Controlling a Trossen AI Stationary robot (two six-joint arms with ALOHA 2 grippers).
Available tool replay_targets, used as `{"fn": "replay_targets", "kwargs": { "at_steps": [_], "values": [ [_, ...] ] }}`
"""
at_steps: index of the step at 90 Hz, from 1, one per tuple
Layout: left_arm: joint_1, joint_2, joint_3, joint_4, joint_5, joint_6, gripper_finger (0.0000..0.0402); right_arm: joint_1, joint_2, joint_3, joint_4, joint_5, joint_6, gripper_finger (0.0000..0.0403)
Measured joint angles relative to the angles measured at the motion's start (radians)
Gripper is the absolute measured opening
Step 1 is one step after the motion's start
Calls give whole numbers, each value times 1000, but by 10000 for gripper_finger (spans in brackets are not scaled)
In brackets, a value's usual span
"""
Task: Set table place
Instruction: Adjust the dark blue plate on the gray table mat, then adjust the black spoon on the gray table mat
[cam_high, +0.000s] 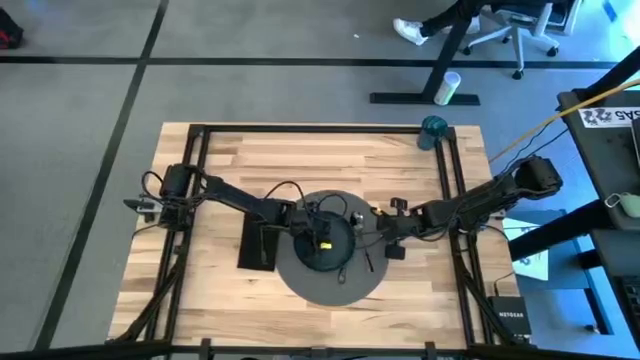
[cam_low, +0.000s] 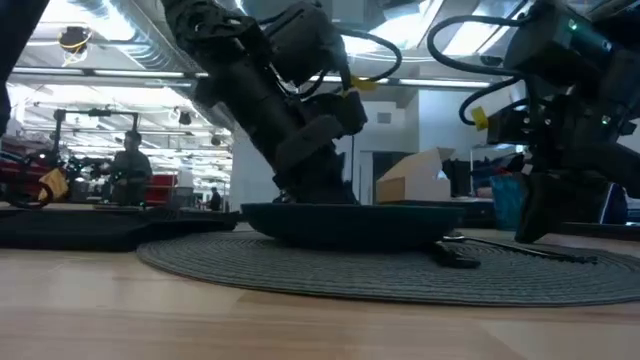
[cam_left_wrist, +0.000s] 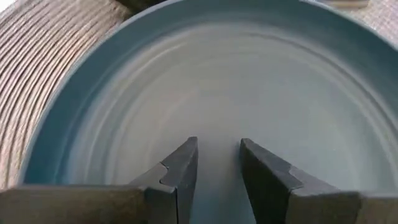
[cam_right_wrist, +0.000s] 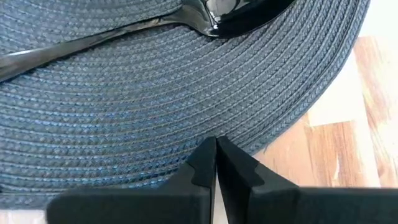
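Observation:
The round grey placemat (cam_high: 300, 285) lies in the middle of the table, with the dark blue-grey plate (cam_high: 330, 258) on it. My left gripper (cam_left_wrist: 217, 149) hangs open over the plate's inner floor (cam_left_wrist: 280, 81), nothing between its fingers. My right gripper (cam_right_wrist: 216, 146) is shut at the placemat's right edge (cam_right_wrist: 292, 118). A spoon (cam_right_wrist: 205, 15) lies flat on the placemat beyond it. The black napkin (cam_high: 256, 243) lies flat on the wood left of the placemat. The teal cup (cam_high: 433, 128) stands at the table's far right corner. My left gripper points down into the plate. The plate's rim (cam_low: 340, 222) hides its fingertips in the low view, so I cannot tell whether they touch the floor. My right gripper's shut tips stand just over the placemat's woven edge, and I cannot tell whether they rest on it.
Black metal rails (cam_high: 450, 170) run along the table's sides. Bare wood (cam_high: 420, 290) shows near the front right, beside the placemat. Both arms reach in to the placemat from their own sides. A person (cam_low: 130, 165) stands far back in the room.

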Motion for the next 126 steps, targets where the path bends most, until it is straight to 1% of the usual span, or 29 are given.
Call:
{"fn": "replay_targets", "kwargs": {
  "at_steps": [20, 33, 47, 59, 67, 78, 92, 100, 108, 126],
  "values": [
    [2, -56, -6, -102, -36, -3, 107, 0, 0, 1, -11, 0, 0, 0],
    [3, -81, -8, -162, -42, 0, 107, 0, -1, 3, -15, 0, -4, 0],
    [2, -83, -6, -195, -44, 1, 107, 0, -7, 47, -35, -2, -50, 0],
    [3, -84, -6, -195, -44, 3, 107, 0, -4, 107, -12, -28, -109, 0],
    [3, -84, -6, -194, -43, 8, 107, 0, 11, 124, 51, -65, -148, 0],
    [3, -84, -6, -190, -43, 9, 107, -2, 42, 126, 94, -84, -165, 0],
    [3, -84, -6, -188, -44, 9, 107, -44, 92, 125, 112, -89, -185, 0],
    [3, -84, -6, -185, -44, 9, 107, -77, 117, 125, 179, -134, -221, 0],
    [3, -84, -6, -177, -44, 9, 107, -100, 131, 126, 227, -167, -247, 0],
    [3, -84, -7, -169, -45, 9, 107, -108, 132, 126, 230, -168, -263, 0]
  ]
}}
